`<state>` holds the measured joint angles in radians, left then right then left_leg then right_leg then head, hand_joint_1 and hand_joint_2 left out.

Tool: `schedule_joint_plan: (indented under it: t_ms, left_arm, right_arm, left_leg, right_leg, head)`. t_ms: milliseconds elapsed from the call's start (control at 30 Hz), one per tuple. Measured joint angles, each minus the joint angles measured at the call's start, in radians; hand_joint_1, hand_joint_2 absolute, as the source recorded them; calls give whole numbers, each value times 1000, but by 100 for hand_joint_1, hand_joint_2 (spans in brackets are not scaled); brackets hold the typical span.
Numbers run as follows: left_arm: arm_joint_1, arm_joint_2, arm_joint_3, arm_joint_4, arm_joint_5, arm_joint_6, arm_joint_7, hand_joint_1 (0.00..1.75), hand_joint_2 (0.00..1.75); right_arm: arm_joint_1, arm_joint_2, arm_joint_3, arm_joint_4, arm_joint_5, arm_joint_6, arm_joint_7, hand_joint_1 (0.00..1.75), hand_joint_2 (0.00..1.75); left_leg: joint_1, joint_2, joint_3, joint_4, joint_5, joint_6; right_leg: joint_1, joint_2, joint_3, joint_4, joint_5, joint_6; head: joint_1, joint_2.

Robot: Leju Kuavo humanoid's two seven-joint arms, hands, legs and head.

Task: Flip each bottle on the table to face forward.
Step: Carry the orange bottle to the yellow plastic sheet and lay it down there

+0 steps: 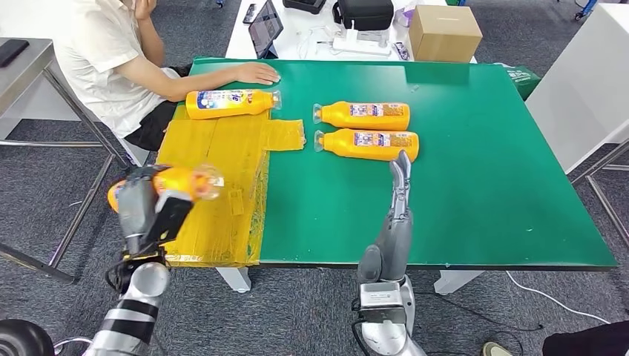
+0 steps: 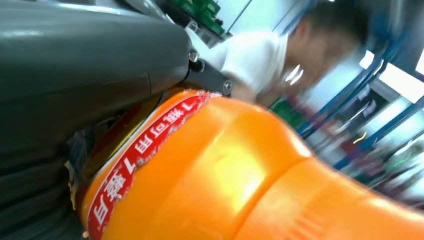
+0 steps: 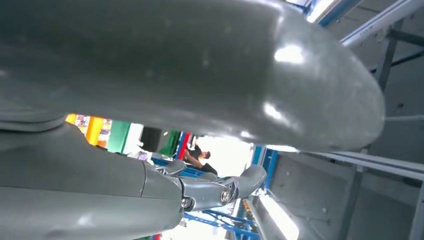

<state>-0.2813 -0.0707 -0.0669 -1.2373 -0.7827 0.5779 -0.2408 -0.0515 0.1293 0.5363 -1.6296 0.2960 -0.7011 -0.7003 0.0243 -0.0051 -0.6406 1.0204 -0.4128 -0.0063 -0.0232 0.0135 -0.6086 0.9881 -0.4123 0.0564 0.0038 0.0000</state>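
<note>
The robot's left hand [image 1: 145,211] is gripping an orange plastic bottle [image 1: 185,182] above the yellow taped mat [image 1: 215,159]; the right hand [image 1: 400,174] is hovering with fingers straight, holding nothing.

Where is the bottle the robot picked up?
In the head view, the held bottle is in the left hand, lifted over the yellow taped patch at the table's left front corner.

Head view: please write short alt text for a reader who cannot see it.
The left hand holds an orange bottle above the yellow mat on a green table. Three more bottles lie flat; the right hand is beside the nearest. A person sits at the far left corner.
</note>
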Motion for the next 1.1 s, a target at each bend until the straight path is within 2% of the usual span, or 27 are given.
schedule_joint_plan:
  t_ms: [100,167,300,500,533,667,700,800,933,1100]
  left_arm:
    - [-62,11,-44,114,-63,-90,63,175,175]
    - [-131,14,-77,241,-85,-155,92,175,175]
    - [-232,14,-156,439,-170,-221,120,175,175]
    - [-333,11,-252,600,-221,-312,150,175,175]
    - [-342,10,-260,614,-221,-323,151,170,175]
    - [-367,7,-276,648,-205,-366,147,5,175]
    - [-372,4,-278,655,-191,-386,145,0,175]
    - [-382,-6,-278,678,-139,-469,132,0,175]
    - [-396,-11,-278,699,-114,-530,103,0,0]
    - [-403,-14,-290,708,-99,-569,66,0,0]
  right_arm:
    - [-4,4,2,-3,-34,0,0,0,0]
    - [-12,4,10,-3,-69,1,0,0,0]
    - [-23,2,31,-1,-113,1,0,0,0]
    - [-42,-7,68,7,-146,1,0,0,0]
    - [-42,-7,72,8,-148,2,0,0,0]
    - [-42,-9,79,8,-159,7,0,0,0]
    - [-42,-9,80,8,-164,13,0,0,0]
    - [-42,-9,79,8,-179,35,0,0,0]
    - [-42,-9,79,9,-183,54,0,0,0]
    - [-41,-12,78,17,-178,51,0,0,0]
  left_leg:
    - [0,0,-1,0,1,0]
    - [0,-1,-2,0,2,0]
    - [0,-3,-2,0,2,0]
    - [0,-4,-1,0,2,0]
    - [0,-4,-1,0,2,0]
    - [0,-4,0,0,2,0]
    - [0,-4,0,0,2,0]
    - [0,-4,1,0,2,0]
    - [0,-5,2,0,2,0]
    - [0,-5,4,0,2,0]
  right_leg:
    - [0,0,0,0,0,0]
    - [0,-1,0,0,0,0]
    - [0,-2,0,0,0,0]
    - [0,-3,1,0,0,0]
    - [0,-3,2,0,0,0]
    - [0,-3,3,0,0,0]
    - [0,-3,4,0,0,0]
    - [0,-3,4,0,0,0]
    - [0,-4,5,0,0,0]
    - [0,-5,7,0,0,0]
  head:
    - [0,0]
    - [0,0]
    - [0,0]
    - [0,0]
    - [0,0]
    - [0,0]
    - [0,0]
    - [0,0]
    - [0,0]
    - [0,0]
